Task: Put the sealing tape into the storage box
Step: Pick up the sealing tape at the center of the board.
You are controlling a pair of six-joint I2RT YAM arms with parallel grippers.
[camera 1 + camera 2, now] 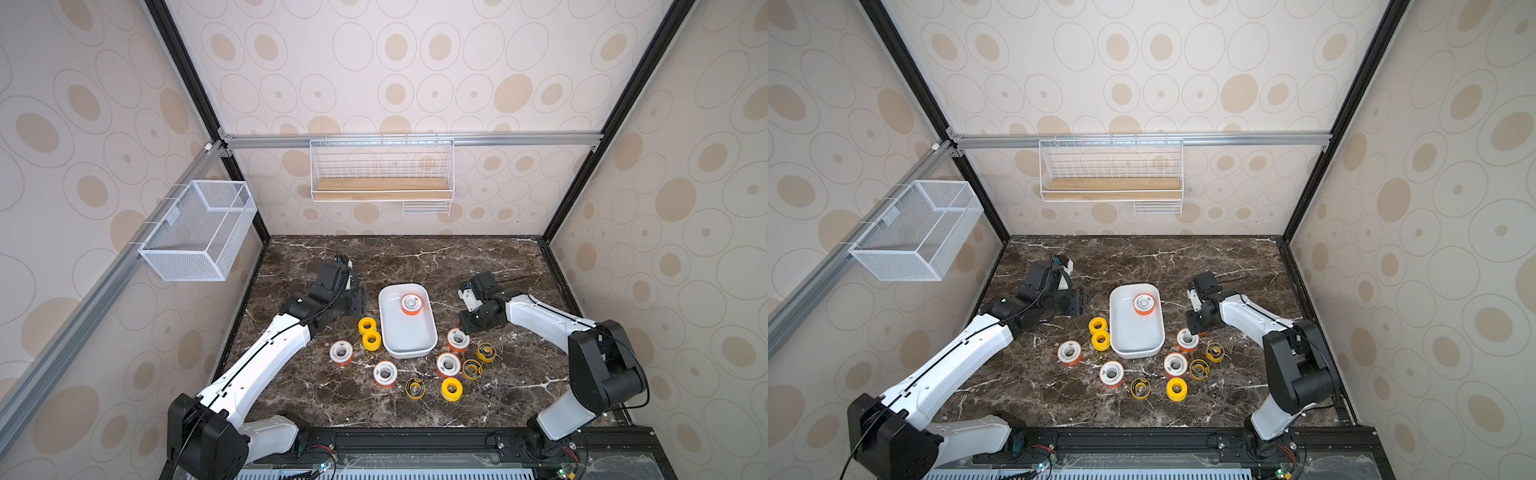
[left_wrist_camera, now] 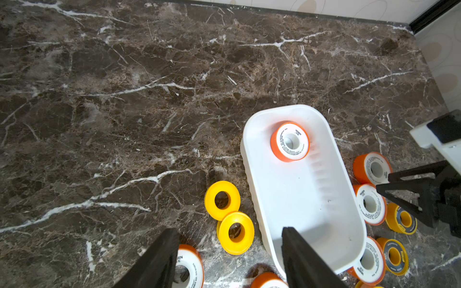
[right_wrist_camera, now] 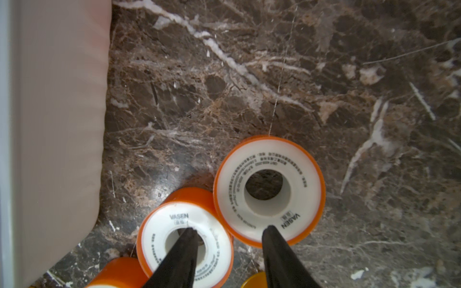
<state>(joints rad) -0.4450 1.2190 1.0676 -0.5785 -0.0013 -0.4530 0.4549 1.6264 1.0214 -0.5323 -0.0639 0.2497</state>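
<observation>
Spools [image 1: 385, 373] lay mostly on the worktop [image 1: 316, 399], one alone in the box [image 1: 409, 354], while left gripper [image 2: 229, 230] and right gripper [image 3: 229, 228] hung open, empty.

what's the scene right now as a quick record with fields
storage box: middle of the marble table
in box: one orange-rimmed spool, lying flat, far end
on table: other orange-rimmed spools, plain yellow spools, black-ringed spools
left gripper: open, empty
right gripper: open, over two orange-rimmed spools beside the box
</observation>
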